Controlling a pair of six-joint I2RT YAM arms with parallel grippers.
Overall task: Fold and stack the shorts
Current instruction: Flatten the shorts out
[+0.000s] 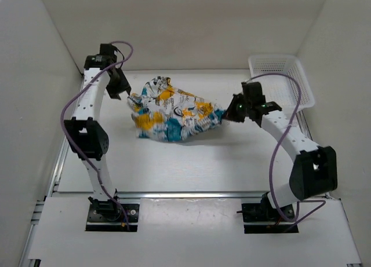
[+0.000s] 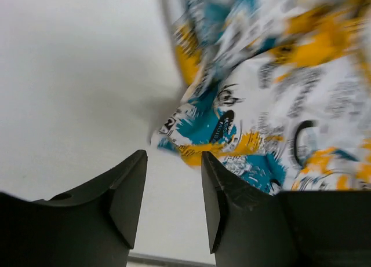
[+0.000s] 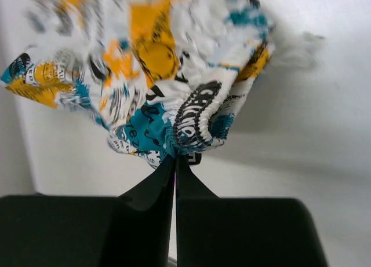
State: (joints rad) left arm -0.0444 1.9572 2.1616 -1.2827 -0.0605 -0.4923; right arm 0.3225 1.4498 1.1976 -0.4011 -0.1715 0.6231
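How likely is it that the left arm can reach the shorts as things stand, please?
Probably yes: the left gripper is open, the shorts are just ahead and to its right, and nothing lies between. The right gripper holds their other end.

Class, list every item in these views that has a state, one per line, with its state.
Patterned white, teal and yellow fabric shorts: crumpled, unfolded, one edge pinched.
Black left end effector: open, empty, beside the shorts.
Black right end effector: shut on the shorts.
White plastic mesh basket: upright, looks empty.
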